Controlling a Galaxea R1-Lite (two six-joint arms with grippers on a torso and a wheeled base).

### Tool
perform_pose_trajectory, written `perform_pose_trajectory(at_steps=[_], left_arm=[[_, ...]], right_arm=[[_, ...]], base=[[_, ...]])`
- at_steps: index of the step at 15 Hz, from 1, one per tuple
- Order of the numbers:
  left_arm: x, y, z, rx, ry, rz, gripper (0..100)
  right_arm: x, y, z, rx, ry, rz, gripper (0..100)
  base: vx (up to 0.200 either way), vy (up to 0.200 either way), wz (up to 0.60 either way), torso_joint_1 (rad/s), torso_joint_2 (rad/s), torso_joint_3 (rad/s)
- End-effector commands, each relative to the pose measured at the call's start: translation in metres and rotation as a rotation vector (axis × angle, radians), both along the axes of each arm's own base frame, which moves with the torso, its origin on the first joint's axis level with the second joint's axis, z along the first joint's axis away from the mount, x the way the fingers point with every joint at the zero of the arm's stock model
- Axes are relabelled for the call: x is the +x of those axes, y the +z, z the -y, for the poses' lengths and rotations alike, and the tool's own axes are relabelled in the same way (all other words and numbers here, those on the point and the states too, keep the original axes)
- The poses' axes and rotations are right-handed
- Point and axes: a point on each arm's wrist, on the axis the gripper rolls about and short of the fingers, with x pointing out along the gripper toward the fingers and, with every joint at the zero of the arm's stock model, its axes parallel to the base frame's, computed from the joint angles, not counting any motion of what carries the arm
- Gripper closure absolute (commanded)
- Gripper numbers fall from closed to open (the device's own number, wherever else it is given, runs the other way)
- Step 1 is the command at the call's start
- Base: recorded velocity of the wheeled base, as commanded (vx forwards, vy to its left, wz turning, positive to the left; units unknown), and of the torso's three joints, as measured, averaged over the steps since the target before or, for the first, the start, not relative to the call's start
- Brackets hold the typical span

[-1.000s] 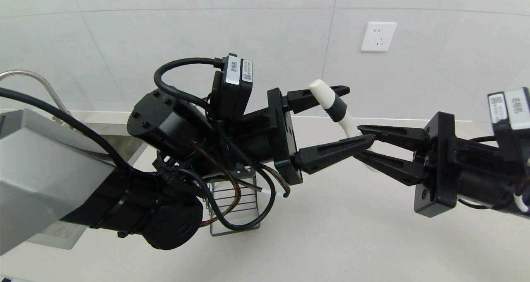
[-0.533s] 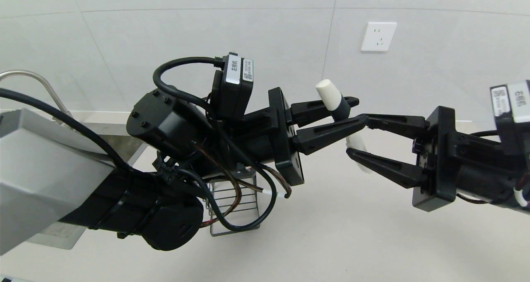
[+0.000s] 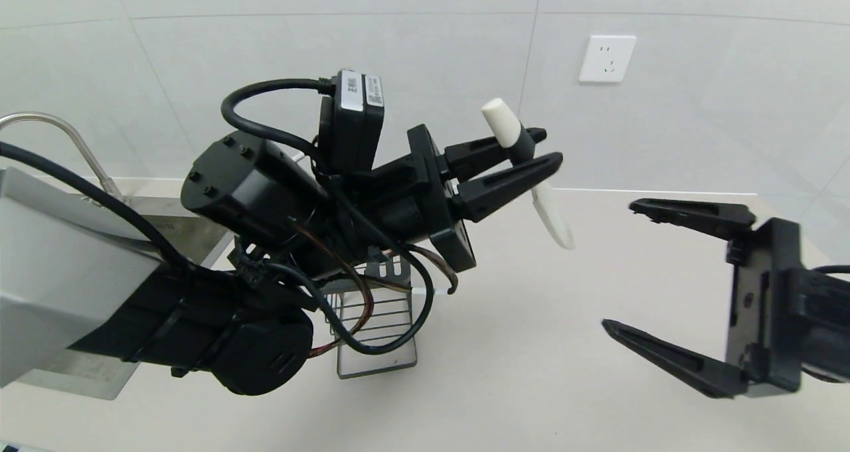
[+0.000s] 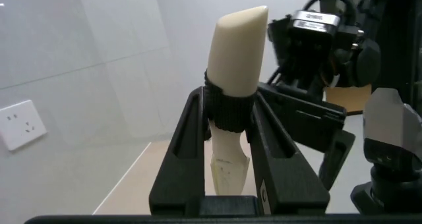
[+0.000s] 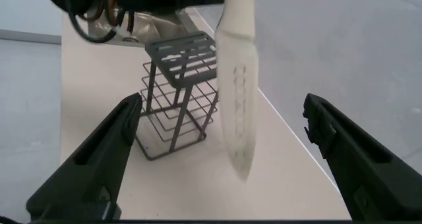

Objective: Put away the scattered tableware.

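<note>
Head view, change: the left gripper now carries the white knife alone. A second ago it stood open round the handle while the right gripper pinched the blade. Since then the left has closed and lifted, and the right has let go and drawn back.
Meaning for the task: the handover looks finished. Probably what remains is lowering the knife into the wire rack.
Left arm: raised over the bench toward its left side, just above the rack, with the forearm slanting up toward the wall. Its gripper is pressed together on the black band of the handle.
Knife: in the air between the two grippers, touching only the left one. The handle end points up and the blade slants down.
Right arm: raised over the bench's right side. Its gripper is spread wide, holds nothing and is well apart from the blade.
</note>
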Motion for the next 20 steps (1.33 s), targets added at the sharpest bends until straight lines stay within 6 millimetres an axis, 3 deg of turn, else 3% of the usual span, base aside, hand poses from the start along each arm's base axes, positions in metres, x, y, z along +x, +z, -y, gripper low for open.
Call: perform_pose_trajectory(at_steps=[1, 2, 3, 5, 8, 12, 13, 17, 18, 19, 20], left_arm=[[-0.005, 0.015, -0.01, -0.051, 0.048, 0.004, 100], [-0.008, 0.021, -0.013, -0.07, 0.058, 0.007, 100], [-0.01, 0.027, -0.016, -0.083, 0.056, 0.014, 100], [-0.006, 0.034, -0.017, -0.093, 0.065, 0.023, 100], [-0.021, 0.05, -0.025, -0.037, 0.076, 0.013, 100], [-0.017, 0.055, -0.039, 0.039, 0.153, 0.016, 100], [-0.016, 0.055, -0.04, 0.054, 0.16, 0.012, 100], [-0.02, 0.061, -0.052, 0.112, 0.198, 0.001, 100], [-0.024, 0.064, -0.056, 0.126, 0.208, 0.002, 100], [-0.027, 0.067, -0.06, 0.144, 0.219, -0.014, 100], [-0.027, 0.067, -0.06, 0.146, 0.227, -0.017, 100]], right_arm=[[-0.054, -0.005, 0.044, 0.029, -0.125, 0.136, 0], [-0.072, -0.007, 0.054, 0.048, -0.159, 0.186, 0], [-0.083, -0.006, 0.06, 0.061, -0.195, 0.222, 100], [-0.107, -0.022, 0.071, 0.058, -0.271, 0.218, 100], [-0.141, -0.039, 0.08, 0.084, -0.405, 0.317, 100], [-0.171, -0.081, 0.081, 0.089, -0.465, 0.237, 100], [-0.175, -0.093, 0.082, 0.077, -0.442, 0.188, 100], [-0.176, -0.105, 0.082, 0.081, -0.487, 0.087, 100], [-0.176, -0.117, 0.083, 0.101, -0.591, -0.034, 100], [-0.175, -0.115, 0.086, 0.154, -0.732, -0.036, 100], [-0.174, -0.116, 0.087, 0.172, -0.765, -0.055, 100]], base=[[0.0, 0.0, 0.0, 0.0, 0.0, 0.0], [0.0, 0.0, 0.0, 0.0, 0.0, 0.0], [0.0, 0.0, 0.0, 0.0, 0.0, 0.0], [0.0, 0.0, 0.0, 0.0, 0.0, 0.0], [0.0, 0.0, 0.0, 0.0, 0.0, 0.0], [0.0, 0.0, 0.0, 0.0, 0.0, 0.0], [0.0, 0.0, 0.0, 0.0, 0.0, 0.0], [0.0, 0.0, 0.0, 0.0, 0.0, 0.0], [0.0, 0.0, 0.0, 0.0, 0.0, 0.0], [0.0, 0.0, 0.0, 0.0, 0.0, 0.0], [0.0, 0.0, 0.0, 0.0, 0.0, 0.0]])
